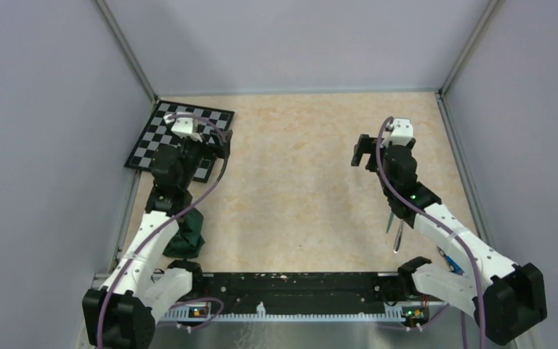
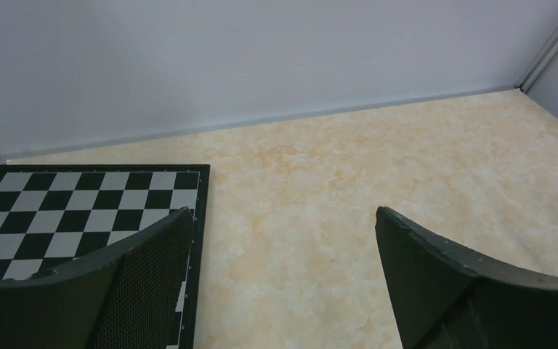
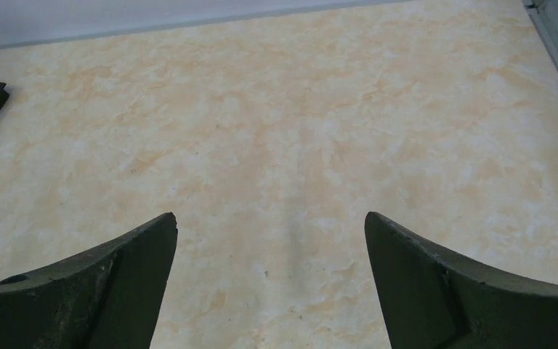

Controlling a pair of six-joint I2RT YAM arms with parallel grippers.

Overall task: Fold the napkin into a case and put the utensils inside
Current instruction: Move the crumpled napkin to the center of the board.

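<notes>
The dark green napkin (image 1: 189, 233) lies bunched in a heap at the near left, beside my left arm's lower link. Slim silver utensils (image 1: 396, 231) lie on the table at the near right, partly hidden under my right arm. My left gripper (image 1: 220, 144) (image 2: 282, 218) hovers open at the right edge of the checkered board, with only bare table between its fingers. Open as well, my right gripper (image 1: 363, 151) (image 3: 271, 218) hangs over bare table at the right, holding nothing. Neither wrist view shows the napkin or the utensils.
A black-and-white checkered board (image 1: 152, 138) (image 2: 80, 193) lies in the far left corner. A small blue object (image 1: 450, 262) shows beside my right arm near its base. Grey walls close in the table on three sides. A black rail (image 1: 290, 283) runs along the near edge.
</notes>
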